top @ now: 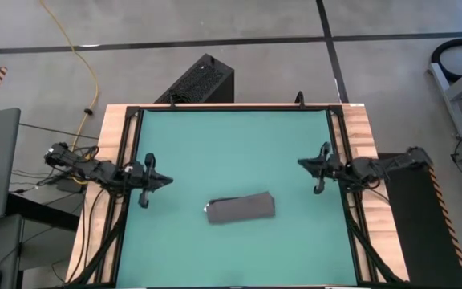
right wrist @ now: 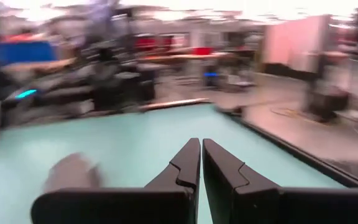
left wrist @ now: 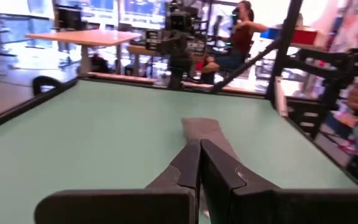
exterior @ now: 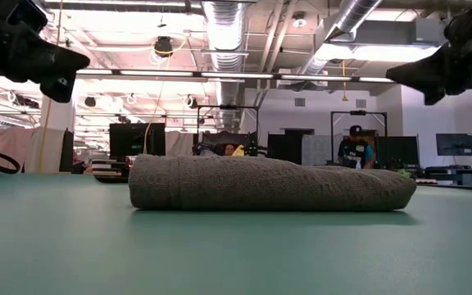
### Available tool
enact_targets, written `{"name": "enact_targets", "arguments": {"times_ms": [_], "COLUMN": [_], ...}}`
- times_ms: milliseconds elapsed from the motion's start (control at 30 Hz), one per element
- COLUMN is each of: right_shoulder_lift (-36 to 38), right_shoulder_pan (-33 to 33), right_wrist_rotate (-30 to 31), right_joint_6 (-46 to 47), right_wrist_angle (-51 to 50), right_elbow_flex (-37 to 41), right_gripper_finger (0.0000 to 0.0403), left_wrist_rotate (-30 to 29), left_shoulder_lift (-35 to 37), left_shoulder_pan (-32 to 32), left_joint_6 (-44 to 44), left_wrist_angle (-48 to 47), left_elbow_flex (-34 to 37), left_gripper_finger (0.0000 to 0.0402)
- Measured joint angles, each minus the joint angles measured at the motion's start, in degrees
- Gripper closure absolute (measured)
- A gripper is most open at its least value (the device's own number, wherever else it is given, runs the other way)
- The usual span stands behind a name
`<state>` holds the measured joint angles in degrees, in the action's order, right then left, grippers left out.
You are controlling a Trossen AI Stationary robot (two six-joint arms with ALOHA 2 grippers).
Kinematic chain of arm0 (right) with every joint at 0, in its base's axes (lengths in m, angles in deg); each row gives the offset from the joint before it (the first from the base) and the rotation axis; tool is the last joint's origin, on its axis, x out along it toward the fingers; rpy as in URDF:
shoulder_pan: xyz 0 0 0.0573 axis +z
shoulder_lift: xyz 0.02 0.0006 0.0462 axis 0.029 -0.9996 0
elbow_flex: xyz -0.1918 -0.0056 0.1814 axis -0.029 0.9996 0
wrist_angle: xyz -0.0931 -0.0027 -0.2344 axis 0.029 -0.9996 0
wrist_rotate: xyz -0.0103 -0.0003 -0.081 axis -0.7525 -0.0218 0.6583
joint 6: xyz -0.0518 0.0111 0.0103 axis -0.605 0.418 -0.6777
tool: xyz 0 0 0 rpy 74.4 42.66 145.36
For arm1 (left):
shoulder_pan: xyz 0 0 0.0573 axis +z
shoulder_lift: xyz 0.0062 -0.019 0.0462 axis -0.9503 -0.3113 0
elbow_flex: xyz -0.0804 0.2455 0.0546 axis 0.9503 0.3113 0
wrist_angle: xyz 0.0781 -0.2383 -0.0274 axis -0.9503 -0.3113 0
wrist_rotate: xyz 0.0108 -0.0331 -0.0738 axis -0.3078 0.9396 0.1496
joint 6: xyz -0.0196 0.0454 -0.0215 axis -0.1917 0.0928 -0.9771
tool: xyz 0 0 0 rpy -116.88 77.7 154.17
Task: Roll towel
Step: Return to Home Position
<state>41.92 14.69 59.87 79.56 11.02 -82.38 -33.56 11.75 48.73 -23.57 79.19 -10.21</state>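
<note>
The towel [top: 241,208] is a dark grey cloth lying rolled into a low, long bundle on the green mat [top: 215,144], toward the table's near edge; its underside rests on the mat [exterior: 269,184]. A small white tag shows at its left end [top: 208,209]. My left gripper [top: 165,180] hovers at the mat's left edge, shut and empty, pointing level toward the towel [left wrist: 207,134]. My right gripper [top: 301,163] hovers at the mat's right edge, slightly open and empty, with the towel [right wrist: 73,171] off to one side of it.
A black frame rail [top: 127,160] runs round the mat on the wooden table [top: 363,136]. A black box [top: 199,80] stands on the floor past the far edge. People [exterior: 355,152] sit in the room beyond. Bare mat lies on all sides of the towel.
</note>
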Motion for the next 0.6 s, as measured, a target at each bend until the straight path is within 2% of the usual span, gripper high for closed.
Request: {"name": "enact_targets", "arguments": {"times_ms": [100,133,400,600], "right_shoulder_lift": [0.0,0.0,0.0,0.0], "right_shoulder_pan": [-2.8,-3.7,-11.3,-14.7], "right_wrist_rotate": [-13.5,-15.9,-17.2,-17.5], "right_joint_6": [-1.9,-2.0,-2.0,-1.4], "right_wrist_angle": [-0.1,0.2,-0.8,-1.2], "right_elbow_flex": [0.0,0.0,0.0,0.0], "right_gripper_finger": [0.0359,0.0360,0.0377,0.0373], "left_wrist_rotate": [2.0,2.0,0.1,-3.0], "left_shoulder_lift": [0.0,0.0,0.0,0.0], "left_shoulder_pan": [0.0,0.0,0.0,0.0], "left_joint_6": [-0.7,-0.9,0.5,0.4], "left_wrist_angle": [-0.2,-0.3,-0.4,-0.6], "left_elbow_flex": [0.0,0.0,-0.1,-0.2], "left_gripper_finger": [0.0401,0.0401,0.0402,0.0401]}}
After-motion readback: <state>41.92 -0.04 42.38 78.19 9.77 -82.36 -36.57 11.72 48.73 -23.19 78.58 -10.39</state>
